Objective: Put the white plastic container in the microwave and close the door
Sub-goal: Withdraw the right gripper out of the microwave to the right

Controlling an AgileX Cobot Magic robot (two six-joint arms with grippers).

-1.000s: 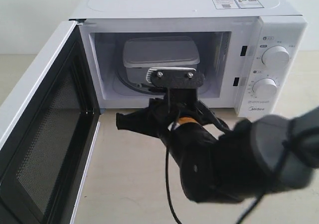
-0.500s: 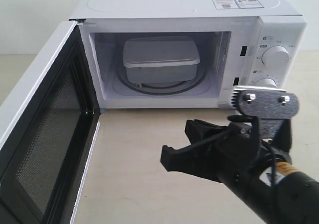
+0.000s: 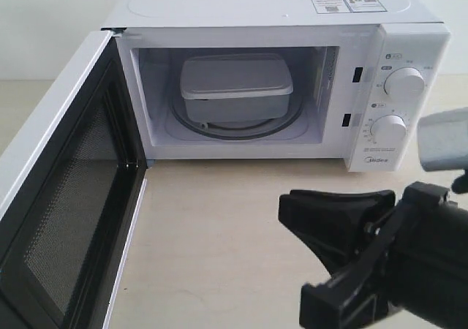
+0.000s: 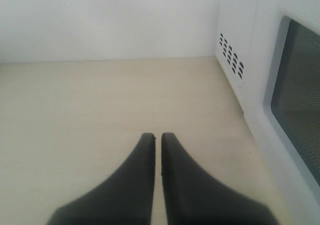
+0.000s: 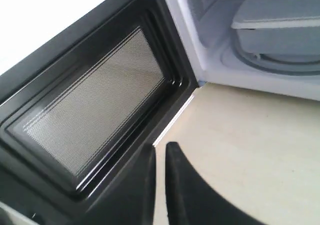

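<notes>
The white plastic container [image 3: 235, 88] sits on the turntable [image 3: 241, 129] inside the microwave [image 3: 270, 7], whose door [image 3: 66, 197] stands wide open; above the desk [image 3: 219, 227], my left jaws and my right jaws are both pressed together, holding nothing.

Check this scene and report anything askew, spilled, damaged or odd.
Nothing stands out. The rectangular translucent-white plastic container sits level, lid on, on the glass turntable inside the white microwave. The white door with the dark mesh window hangs open, no visible damage. No spill on the beige tabletop.
</notes>
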